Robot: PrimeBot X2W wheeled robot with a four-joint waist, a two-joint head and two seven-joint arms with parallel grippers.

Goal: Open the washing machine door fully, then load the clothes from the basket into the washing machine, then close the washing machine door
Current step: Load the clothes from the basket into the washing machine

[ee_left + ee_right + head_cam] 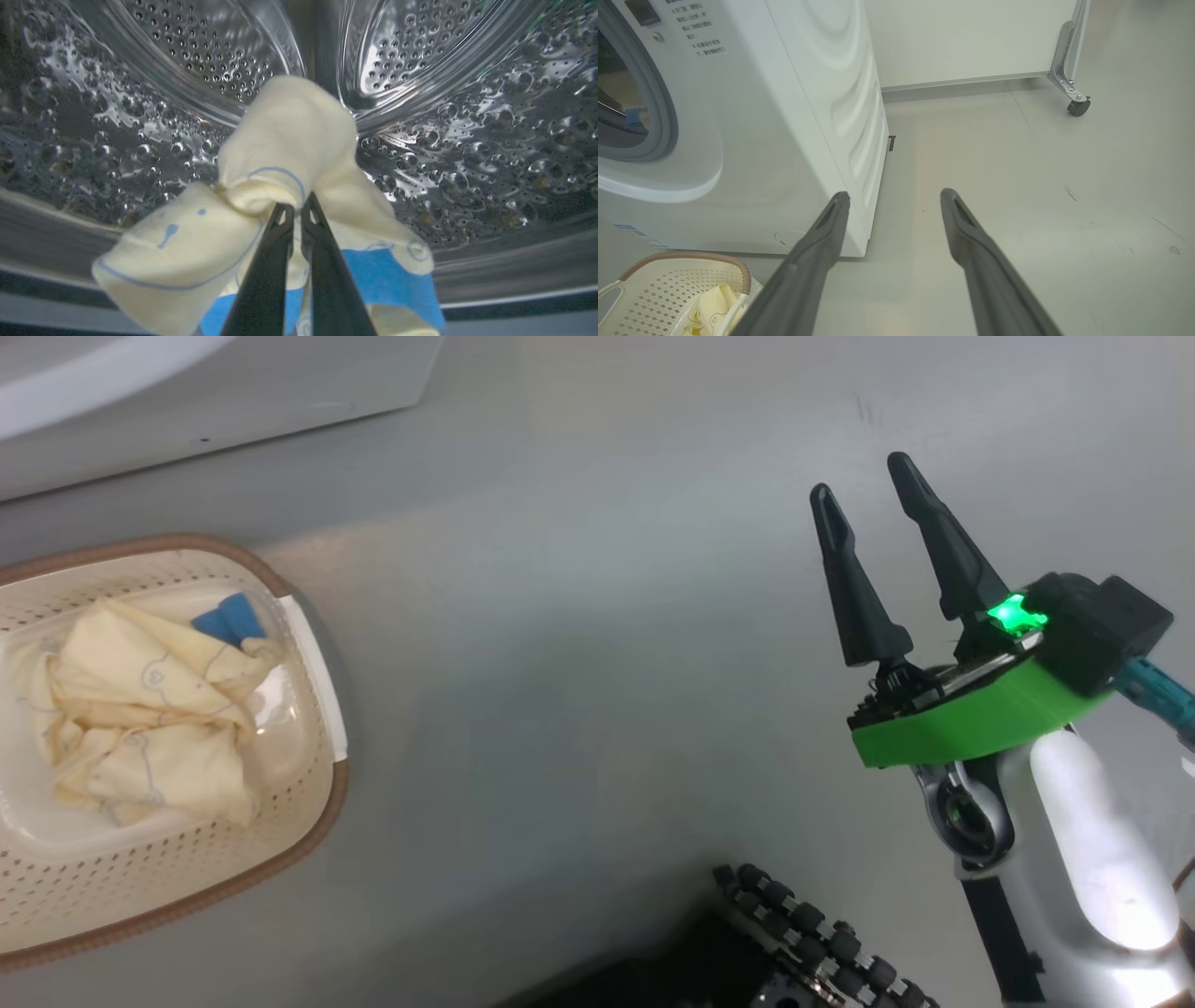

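Where the left gripper [295,205] rises from the bottom of its wrist view, its 2 dark fingers are pressed together on a fold of a cream garment [285,130]. The cloth drapes to both sides of the fingers, its long axis running from lower left to lower right. A blue patch hangs below and is cut off by the bottom edge. Behind it curves the perforated steel drum [467,140], so the garment is inside the washing machine. Glare blurs the drum's far wall.

From the head view, a dark studded part of the robot [812,943] sits at the bottom edge, hard to make out. The right gripper [861,476] hangs over bare grey floor [607,663], fingers spread wide and gripping nothing, pointing up and slightly left.

At the left, the basket [308,821] sits on the floor, well apart from that gripper and cut off by the left edge, so its long axis cannot be judged. 1 white handle faces right. Crumpled clothes [140,709] lie inside it, a blue piece at their top.

Farther off, the right wrist view shows the washing machine [784,116] just beyond the basket, its grey gasket [663,116] cut off at the left. Behind stands a white panel on a caster [1077,107].
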